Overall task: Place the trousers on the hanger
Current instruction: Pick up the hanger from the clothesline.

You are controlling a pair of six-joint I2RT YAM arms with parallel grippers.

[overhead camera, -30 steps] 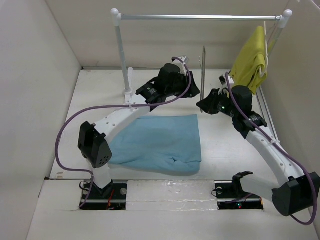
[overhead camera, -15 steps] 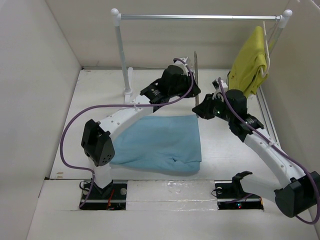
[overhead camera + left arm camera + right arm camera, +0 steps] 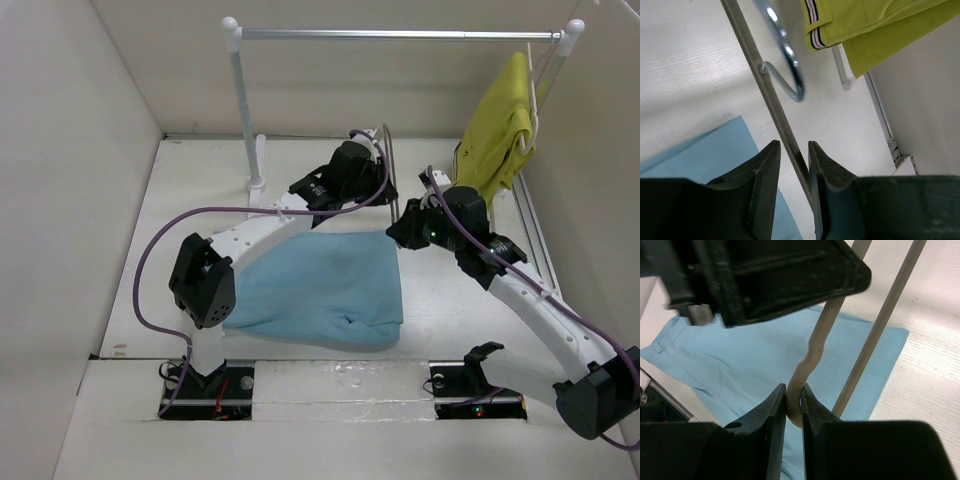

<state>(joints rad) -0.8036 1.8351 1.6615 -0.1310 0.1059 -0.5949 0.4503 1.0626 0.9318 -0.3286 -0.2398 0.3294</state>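
Cut off: thin grey metal wire hanger [image 3: 771,100], running beyond jaws.
Left gripper [image 3: 793,146]: narrowing around it, gap showing.
Right gripper [image 3: 793,388]: clamping it.

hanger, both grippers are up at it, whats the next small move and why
Probably close the left gripper fully on the hanger. In the left wrist view the wire runs between its fingers with a sliver of gap showing, so that side isn't gripped yet. The right gripper is clamped on another stretch of the wire, and the trousers lie flat below.
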